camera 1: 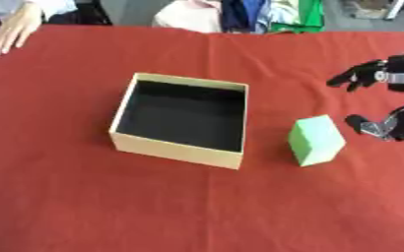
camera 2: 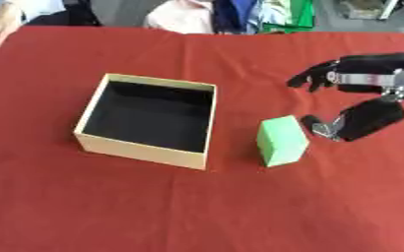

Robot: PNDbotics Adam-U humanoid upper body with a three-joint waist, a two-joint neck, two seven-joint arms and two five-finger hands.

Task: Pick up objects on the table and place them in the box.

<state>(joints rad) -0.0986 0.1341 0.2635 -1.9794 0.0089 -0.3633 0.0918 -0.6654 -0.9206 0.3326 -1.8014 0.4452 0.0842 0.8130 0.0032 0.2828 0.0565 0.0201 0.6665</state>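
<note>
My right hand (camera 2: 360,98) hovers just beside the green block (camera 2: 282,140), fingers (camera 2: 313,78) spread apart to grab it, and the block sits on the bench just beside the empty box (camera 2: 141,147).

a plain red tablecloth (camera 1: 84,206) covered the table. the box (camera 1: 176,154) was pale tan outside, black inside. the block (camera 2: 281,140) was light green. the right hand (camera 2: 360,98) was black and silver.
</note>
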